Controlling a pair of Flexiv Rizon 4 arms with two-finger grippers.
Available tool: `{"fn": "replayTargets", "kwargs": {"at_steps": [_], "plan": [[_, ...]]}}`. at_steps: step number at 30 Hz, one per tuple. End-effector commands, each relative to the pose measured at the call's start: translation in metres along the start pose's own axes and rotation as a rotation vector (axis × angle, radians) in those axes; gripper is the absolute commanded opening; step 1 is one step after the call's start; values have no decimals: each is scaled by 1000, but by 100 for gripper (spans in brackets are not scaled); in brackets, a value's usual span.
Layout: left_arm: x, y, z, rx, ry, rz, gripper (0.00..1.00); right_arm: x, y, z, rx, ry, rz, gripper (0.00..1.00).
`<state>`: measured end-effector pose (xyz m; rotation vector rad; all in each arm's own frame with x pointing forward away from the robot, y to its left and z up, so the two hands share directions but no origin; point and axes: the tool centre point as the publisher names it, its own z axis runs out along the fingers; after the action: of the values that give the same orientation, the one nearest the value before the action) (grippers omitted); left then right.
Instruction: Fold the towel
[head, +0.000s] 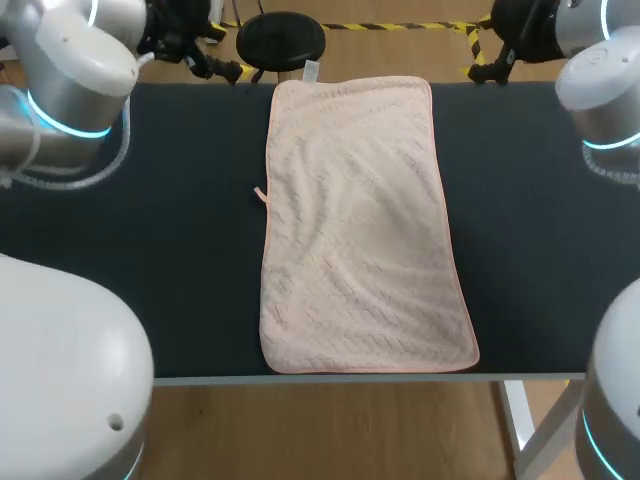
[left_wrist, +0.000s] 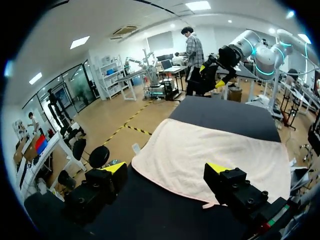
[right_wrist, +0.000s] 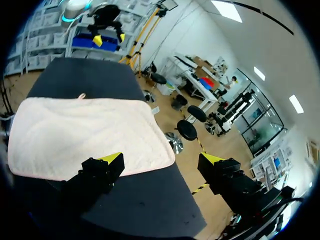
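A pale pink towel (head: 360, 230) lies spread flat, lengthwise, on the dark table (head: 150, 250), with a small loop (head: 262, 194) on its left edge. My left gripper (head: 228, 52) hovers open above the far edge, just left of the towel's far left corner. My right gripper (head: 477, 52) hovers open just right of the far right corner. In the left wrist view the open gripper (left_wrist: 166, 170) looks across the towel (left_wrist: 215, 150) toward the right gripper (left_wrist: 212, 75). In the right wrist view the open gripper (right_wrist: 161, 160) stands beside the towel (right_wrist: 85, 135), with the left gripper (right_wrist: 107, 32) beyond it. Neither gripper holds anything.
Bare dark tabletop stretches on both sides of the towel. The towel's near hem lies close to the table's front edge (head: 330, 378). My arms' white bodies (head: 60, 390) fill the near corners.
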<state>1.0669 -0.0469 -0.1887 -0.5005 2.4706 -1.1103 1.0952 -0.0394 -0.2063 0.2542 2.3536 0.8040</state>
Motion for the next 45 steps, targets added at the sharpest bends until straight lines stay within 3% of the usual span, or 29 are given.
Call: {"fn": "replayTargets", "kwargs": {"at_steps": [1, 17, 22, 27, 36, 45], "plan": [[-8, -5, -1, -356, 67, 57, 100, -5, 3, -6, 399, 220, -209, 100], [-8, -5, -1, -356, 67, 57, 100, -5, 3, -6, 399, 220, -209, 100], [12, 5, 7, -483, 82, 196, 100, 21, 6, 0, 462, 260, -212, 100], [34, 23, 13, -544, 155, 268, 100, 46, 10, 3, 519, 291, -205, 100], [53, 48, 25, -534, 189, 292, 100, 91, 5, 24, 598, 339, -242, 100], [69, 71, 67, -558, 163, 359, 100, 125, -25, 56, 620, 403, -195, 100]]}}
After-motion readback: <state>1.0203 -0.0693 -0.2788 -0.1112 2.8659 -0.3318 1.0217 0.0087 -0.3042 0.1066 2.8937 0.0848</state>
